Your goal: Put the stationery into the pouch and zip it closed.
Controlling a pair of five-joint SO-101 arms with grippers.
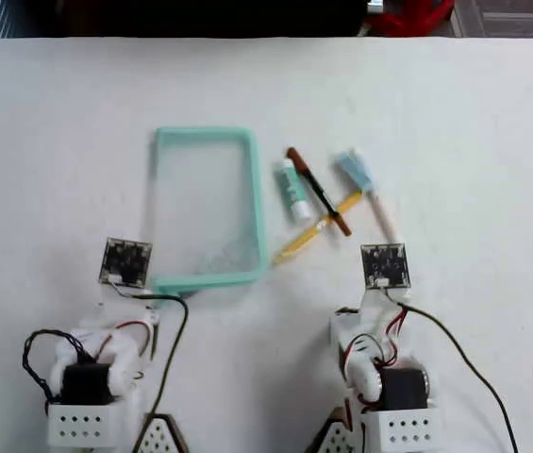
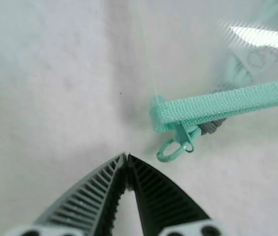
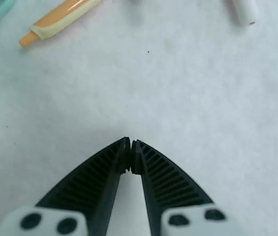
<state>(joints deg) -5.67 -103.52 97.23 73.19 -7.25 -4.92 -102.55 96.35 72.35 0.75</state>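
The left claw (image 2: pixel 127 156) is seen fully closed, with nothing held, just beside the zipper pull (image 2: pixel 174 147) at the near corner of the pouch (image 1: pixel 208 134). The pouch is laid flat on the table; it is judged thin, soft and light, so the pull or the woven edge is best taken. To its right a glue stick (image 1: pixel 291 189), a brown pen (image 1: pixel 318 191) crossed over a yellow pen (image 1: pixel 318 229), and a blue-ended tool (image 1: pixel 365 189) are laid; these are judged stiff, light, smooth, to be gripped at mid-body. The right claw (image 3: pixel 130 142) is closed and empty, near the yellow pen.

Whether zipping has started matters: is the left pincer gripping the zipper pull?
No, the shut left pincer lies apart from the zipper pull.
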